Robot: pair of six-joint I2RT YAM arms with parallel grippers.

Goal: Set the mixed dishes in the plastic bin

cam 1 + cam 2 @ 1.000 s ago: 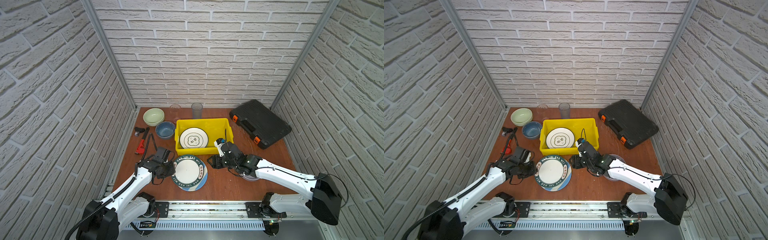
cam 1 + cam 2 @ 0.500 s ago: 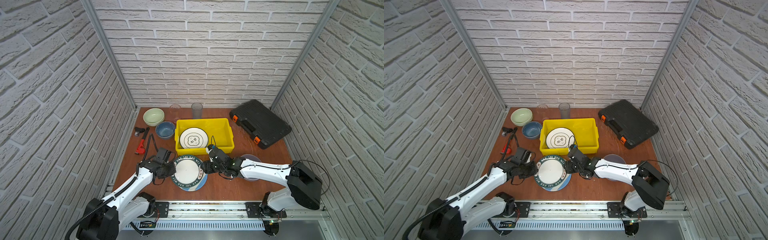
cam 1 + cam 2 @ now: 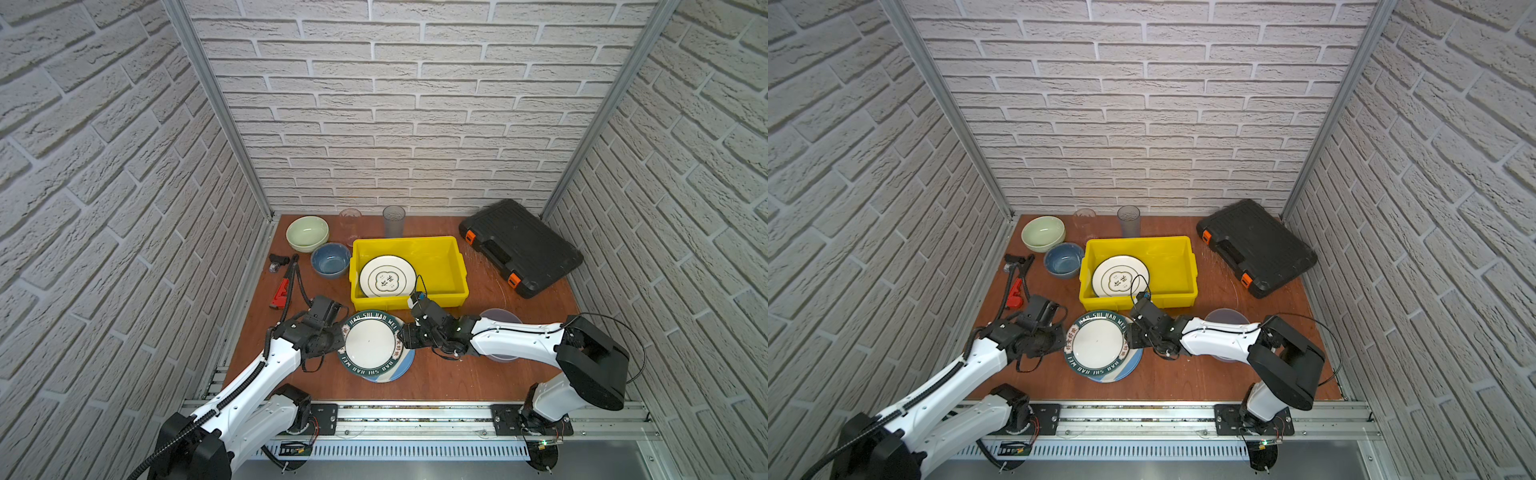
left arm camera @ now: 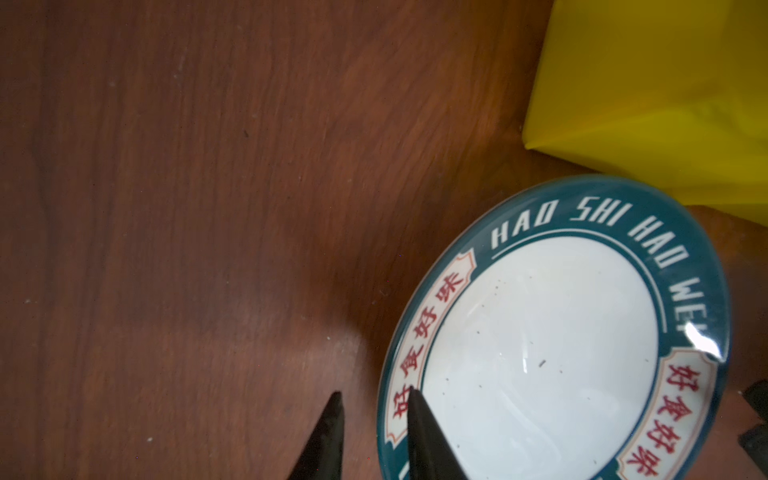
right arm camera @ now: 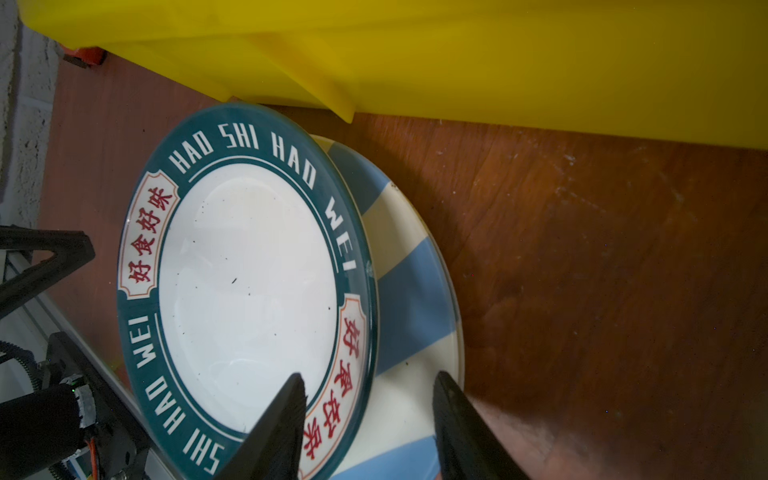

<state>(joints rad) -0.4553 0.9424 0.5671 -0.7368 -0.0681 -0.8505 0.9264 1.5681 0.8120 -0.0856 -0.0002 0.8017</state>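
Yellow plastic bin [image 3: 446,296] sits mid-tabletop [image 3: 436,374] and holds one white plate with a dark centre motif [image 3: 387,276]. Just in front of the bin's near wall, the lettered plate [image 3: 370,344], white with a dark green rim, lies on the blue-and-white striped plate [image 3: 405,365], a little off-centre. The left claw [image 4: 372,395] straddles the lettered plate's rim, one finger on the upper face and one outside the edge; whether it actually pinches cannot be told. The right claw [image 5: 370,376] is released, its jaws wide apart at the opposite rim, spanning the edges of both plates and holding nothing. The step in hand looks like taking the lettered plate off the stack. The next move probably calls for a firm hold on the upper rim alone, then a lift clear of the bin's wall. A green bowl [image 3: 307,232] and a blue bowl [image 3: 331,258] wait left of the bin.
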